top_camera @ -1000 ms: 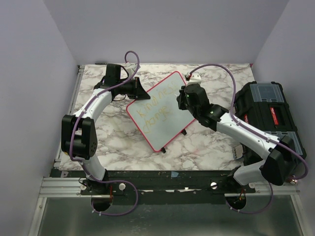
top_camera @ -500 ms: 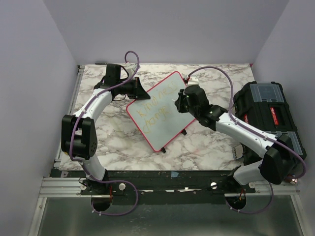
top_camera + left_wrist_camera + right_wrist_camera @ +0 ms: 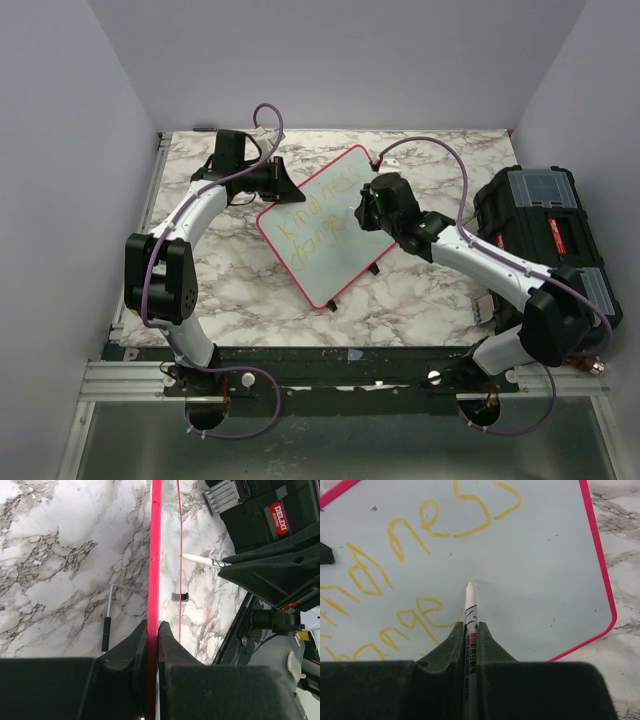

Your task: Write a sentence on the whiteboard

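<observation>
Pink-rimmed whiteboard (image 3: 322, 252), edge pinched by left gripper (image 3: 152, 630) — slim white marker (image 3: 469, 602) tight in right gripper (image 3: 470, 629), tip beside yellow sentence (image 3: 427, 517).

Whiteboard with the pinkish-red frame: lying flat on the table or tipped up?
Tipped up. The left wrist view sees the pinkish-red-framed whiteboard edge-on, marble table on both sides, left gripper jaws clamped on its rim.

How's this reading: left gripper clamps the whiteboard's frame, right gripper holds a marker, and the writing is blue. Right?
Not quite: the writing is yellow, not blue, as the right wrist view shows. The left gripper does clamp the whiteboard by its frame, and the right gripper holds a marker.
</observation>
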Available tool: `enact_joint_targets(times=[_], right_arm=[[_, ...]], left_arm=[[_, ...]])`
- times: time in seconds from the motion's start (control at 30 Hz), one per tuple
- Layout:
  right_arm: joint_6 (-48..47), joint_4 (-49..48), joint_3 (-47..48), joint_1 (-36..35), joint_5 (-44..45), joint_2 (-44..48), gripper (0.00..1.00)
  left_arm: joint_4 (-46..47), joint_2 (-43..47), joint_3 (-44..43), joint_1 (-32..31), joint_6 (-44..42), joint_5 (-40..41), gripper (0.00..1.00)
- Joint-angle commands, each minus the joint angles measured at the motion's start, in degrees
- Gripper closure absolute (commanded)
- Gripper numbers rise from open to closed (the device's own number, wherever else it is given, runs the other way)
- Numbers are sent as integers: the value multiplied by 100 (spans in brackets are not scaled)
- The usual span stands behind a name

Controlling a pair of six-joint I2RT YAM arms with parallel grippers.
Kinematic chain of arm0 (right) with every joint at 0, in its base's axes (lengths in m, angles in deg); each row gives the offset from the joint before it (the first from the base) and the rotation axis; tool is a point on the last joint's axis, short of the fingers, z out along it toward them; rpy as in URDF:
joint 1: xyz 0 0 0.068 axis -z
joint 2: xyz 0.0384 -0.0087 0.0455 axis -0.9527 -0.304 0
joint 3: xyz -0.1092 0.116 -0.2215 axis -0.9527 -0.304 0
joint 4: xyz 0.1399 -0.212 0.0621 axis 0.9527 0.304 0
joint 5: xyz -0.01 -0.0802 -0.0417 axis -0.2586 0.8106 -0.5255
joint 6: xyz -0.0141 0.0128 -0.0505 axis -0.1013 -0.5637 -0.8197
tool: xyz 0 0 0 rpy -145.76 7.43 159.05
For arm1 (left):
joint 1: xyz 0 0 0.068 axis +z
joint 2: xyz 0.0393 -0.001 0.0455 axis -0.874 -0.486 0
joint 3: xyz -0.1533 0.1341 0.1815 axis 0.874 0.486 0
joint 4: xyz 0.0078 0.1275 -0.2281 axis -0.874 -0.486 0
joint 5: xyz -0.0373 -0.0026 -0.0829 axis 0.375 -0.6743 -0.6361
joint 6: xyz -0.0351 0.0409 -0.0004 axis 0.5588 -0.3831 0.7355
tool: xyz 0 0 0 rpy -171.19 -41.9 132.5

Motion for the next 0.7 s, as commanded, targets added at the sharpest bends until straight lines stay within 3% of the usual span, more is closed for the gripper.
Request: enact_joint_targets(times=[0.0, 0.67], right_arm=[[25, 29, 152, 60, -25, -122, 99], [-2, -61, 219, 61, -454, -384, 99]], left_arm=[[-205, 21, 105, -89, -617, 350, 100], [-205, -40, 79, -95, -617, 345, 100]])
